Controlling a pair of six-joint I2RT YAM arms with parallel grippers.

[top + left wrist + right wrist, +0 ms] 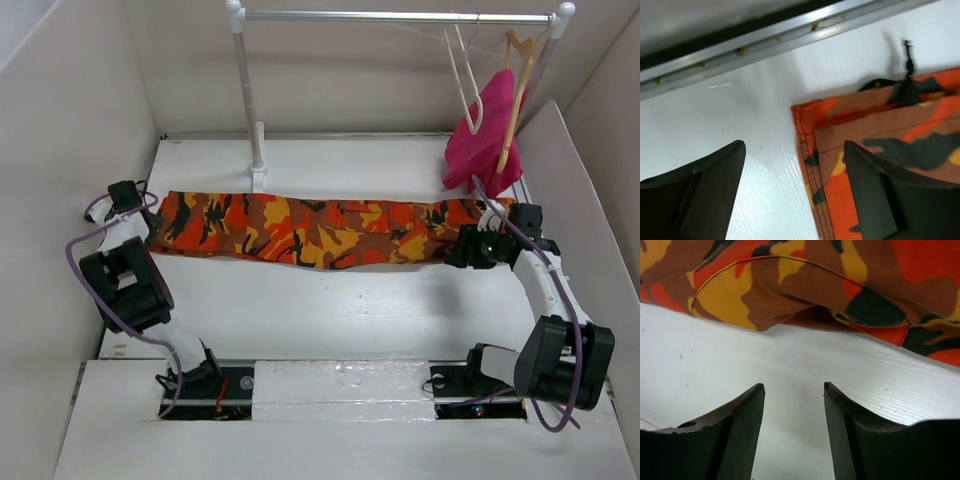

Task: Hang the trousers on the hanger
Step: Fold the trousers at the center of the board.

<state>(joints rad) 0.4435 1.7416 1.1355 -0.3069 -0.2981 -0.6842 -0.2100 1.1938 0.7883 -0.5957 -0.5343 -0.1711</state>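
White table (330, 310) with white walls around it carries the trousers (320, 232), which lie flat in one long band across it. At their left end is the left gripper (795, 165) with its jaws wide apart. One finger is over the corner of the cloth and the other over bare table, and the dark drawstring (907, 75) is near. At their right end the right gripper (794, 390) also has its jaws apart, over bare table just beside the cloth edge. Behind the trousers' right end the hanger (462, 75) hangs on the rail (400, 16), beside a pink garment (490, 135).
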